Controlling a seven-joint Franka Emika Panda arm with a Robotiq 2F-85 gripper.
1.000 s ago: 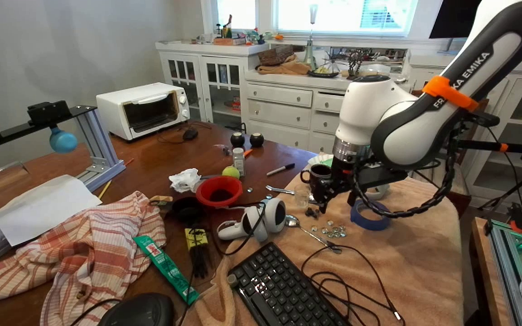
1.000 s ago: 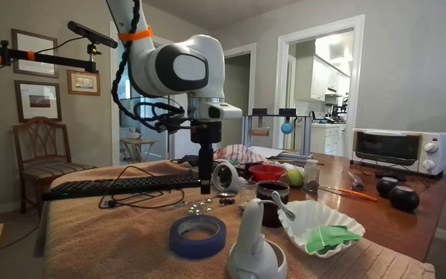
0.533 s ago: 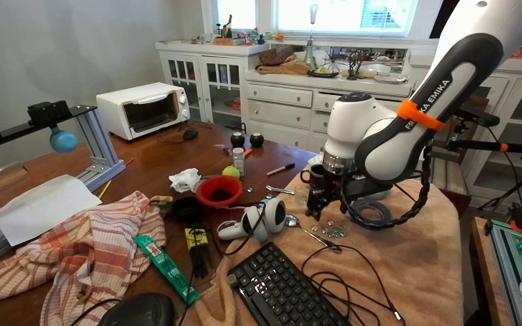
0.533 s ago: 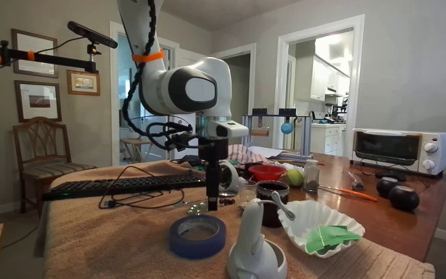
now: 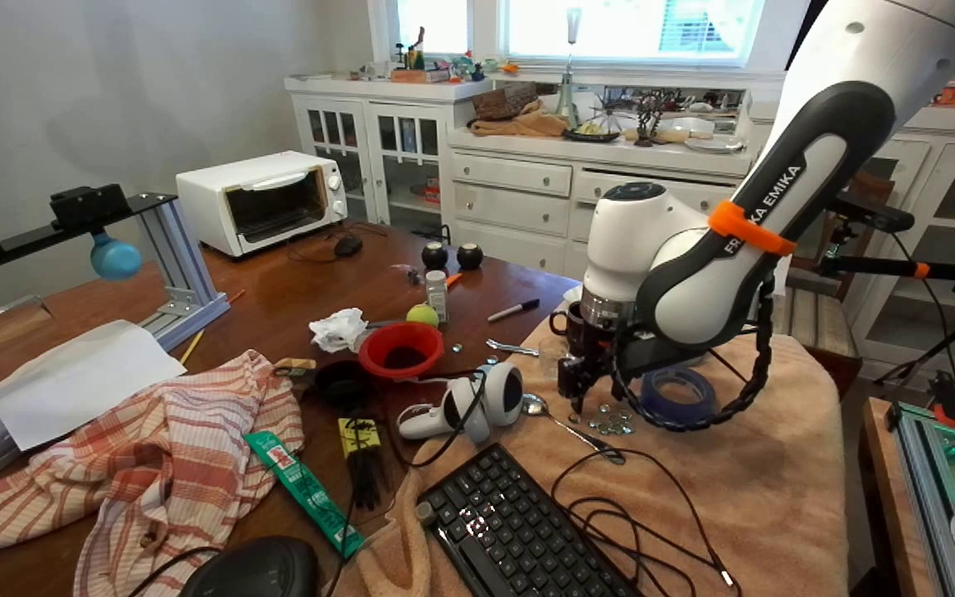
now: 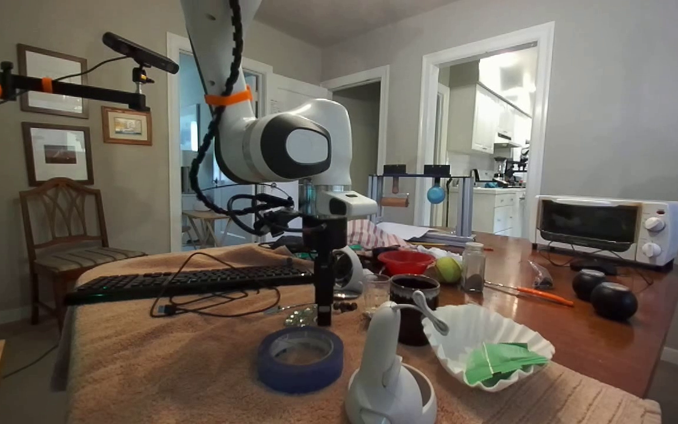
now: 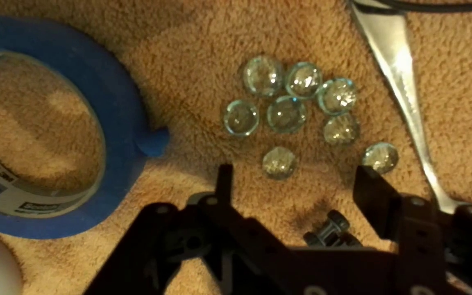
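Holding nothing with the black 2-finger gripper (image 7: 295,174), spread apart and framing, from the wrist view, 1 clear, domed glass gem (image 7: 279,163) on the tan terry towel (image 7: 187,82). Might pin the matching gem (image 7: 380,157) at 3 o'clock through the fingertip (image 7: 377,200) overlapping its edge; might squirt the framed gem away by pinching smooth, rounded glass off-centre.

A white toaster oven (image 5: 258,206) is standing on the wooden table (image 5: 312,290), well apart from a red bowl (image 5: 386,371). A tennis ball (image 5: 423,315) is resting beside that bowl, and a striped cloth (image 5: 187,419) is lying crumpled beside white paper (image 5: 84,381).
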